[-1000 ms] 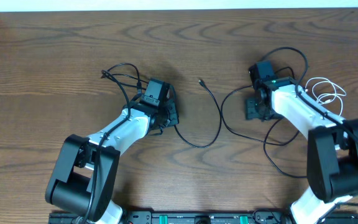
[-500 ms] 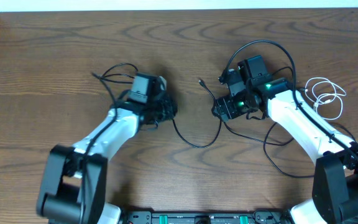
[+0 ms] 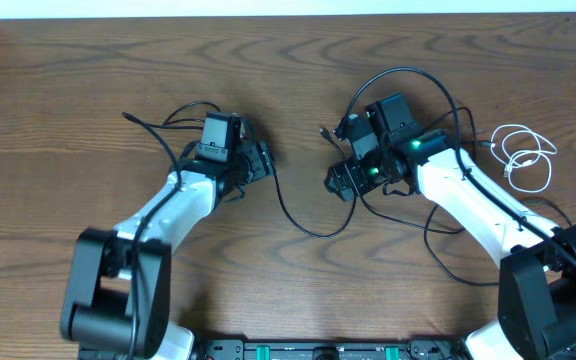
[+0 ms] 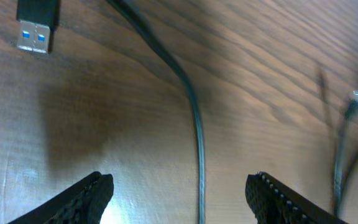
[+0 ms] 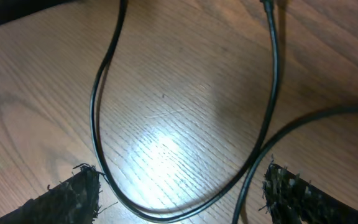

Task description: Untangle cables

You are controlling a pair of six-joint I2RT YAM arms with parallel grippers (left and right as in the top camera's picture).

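Observation:
Thin black cables lie across the wood table. One black cable [image 3: 340, 215] curves from a small plug [image 3: 323, 130] down and back toward my left gripper [image 3: 255, 163]. In the left wrist view this cable [image 4: 197, 143] runs between the jaws of the open left gripper [image 4: 179, 186], untouched, with a USB plug [image 4: 37, 25] beyond. My right gripper [image 3: 340, 180] is open over a loop of black cable [image 5: 98, 118]; a second strand [image 5: 257, 171] passes by its right finger. The right gripper [image 5: 182, 177] holds nothing. The white cable [image 3: 524, 155] lies coiled at the far right.
More black cable loops [image 3: 163, 122] [image 3: 408, 72] lie left of the left wrist and arch over the right wrist. Another long strand trails toward the front right [image 3: 448, 255]. The table's back edge [image 3: 288, 14] meets a white strip.
The left gripper opened and let go of the black cable while shifting up and to the left. The right arm swung left toward the centre, jaws widening slightly.

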